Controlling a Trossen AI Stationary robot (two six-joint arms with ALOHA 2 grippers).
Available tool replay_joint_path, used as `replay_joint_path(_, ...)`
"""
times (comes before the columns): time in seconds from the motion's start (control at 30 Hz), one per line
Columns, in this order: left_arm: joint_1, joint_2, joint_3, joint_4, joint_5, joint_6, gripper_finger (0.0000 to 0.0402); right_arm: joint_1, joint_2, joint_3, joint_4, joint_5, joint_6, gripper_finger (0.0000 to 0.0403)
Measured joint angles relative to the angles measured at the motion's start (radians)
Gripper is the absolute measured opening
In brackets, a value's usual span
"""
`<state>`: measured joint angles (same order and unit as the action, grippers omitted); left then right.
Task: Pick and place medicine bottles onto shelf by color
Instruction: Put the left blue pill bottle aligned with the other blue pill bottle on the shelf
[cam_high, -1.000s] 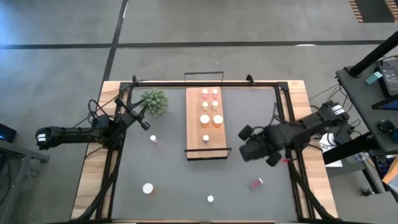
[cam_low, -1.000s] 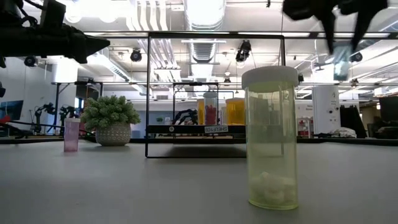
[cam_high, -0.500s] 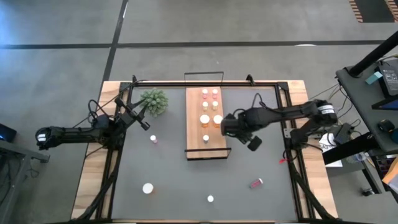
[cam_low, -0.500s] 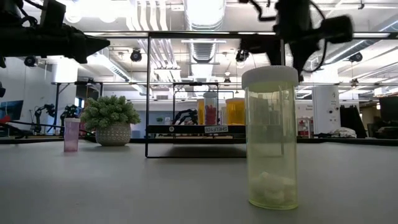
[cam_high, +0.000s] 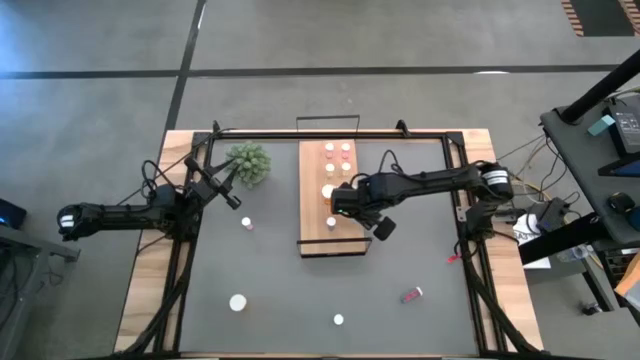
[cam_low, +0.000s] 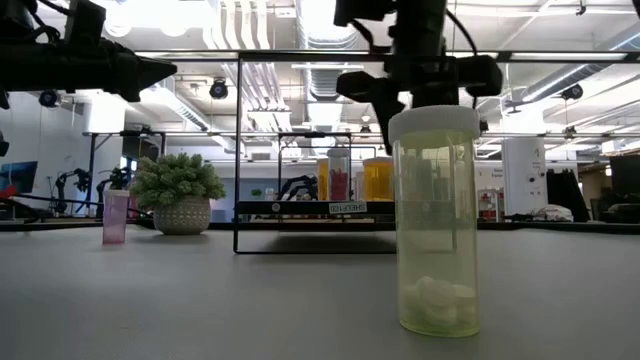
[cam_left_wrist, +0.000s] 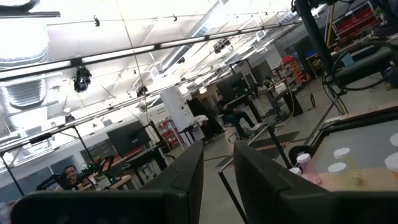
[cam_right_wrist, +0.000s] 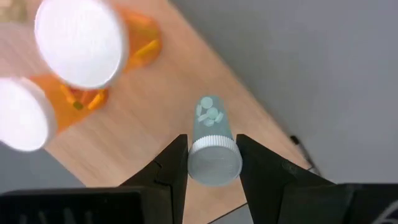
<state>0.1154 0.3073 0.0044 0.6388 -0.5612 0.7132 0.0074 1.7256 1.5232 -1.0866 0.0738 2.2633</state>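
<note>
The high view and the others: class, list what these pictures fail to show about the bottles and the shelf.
- High view: the right gripper covers part of the shelf; bottles beneath are hidden.
- High view: shelf bottles show mostly caps; only a little body colour.
- Low view: the yellow-green bottle blocks the shelf's right part.
- Right wrist view: orange bottles blurred, cut off by the edge.

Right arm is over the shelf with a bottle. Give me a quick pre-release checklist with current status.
1. Right gripper shut on clear bottle: ok.
2. Gripper above the shelf: ok.
3. Bare board beneath the bottle: ok.
4. Clear of the orange bottles: ok, apart.
5. Bottle touching the board: cannot tell.
6. Left gripper parked by the plant, away from the shelf: ok.
</note>
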Motion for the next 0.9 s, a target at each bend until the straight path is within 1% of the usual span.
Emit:
replay_joint_path(0.23,0.000,0.000,0.000,0.000,0.000,0.000,0.0072,-0.002,0.074,0.073,-0.038,-0.034,-0.025,0.0112)
replay_joint_path(0.3,0.000,0.000,0.000,0.000,0.000,0.000,0.0072,-0.002,0.075,0.074,-0.040,-0.054,-0.022,0.0112)
replay_joint_path(0.6,0.000,0.000,0.000,0.000,0.000,0.000,0.0072,0.003,0.076,0.073,-0.020,-0.056,-0.024,0.0112)
replay_joint_path(0.73,0.000,0.000,0.000,0.000,0.000,0.000,0.0072,0.003,0.090,0.073,-0.013,-0.079,-0.028,0.0112)
replay_joint_path(0.9,0.000,0.000,0.000,0.000,0.000,0.000,0.0072,0.003,0.091,0.073,0.000,-0.083,-0.035,0.0112)
